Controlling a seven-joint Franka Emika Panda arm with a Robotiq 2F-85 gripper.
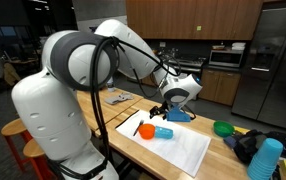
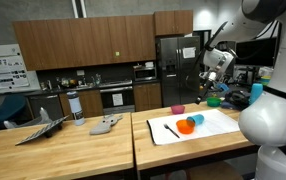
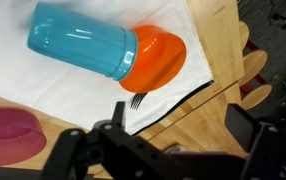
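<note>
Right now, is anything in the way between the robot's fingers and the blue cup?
No, nothing visible is. The open fingers hang in the air above the blue cup, which lies on its side on the white mat. The orange bowl sits against one end and a fork lies beside the bowl.

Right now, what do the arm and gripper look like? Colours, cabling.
Arm: fat rounded white links with grey joint bands. Black cable runs loose along it. Gripper: black, with two blocky fingers, mounted on a white wrist.
</note>
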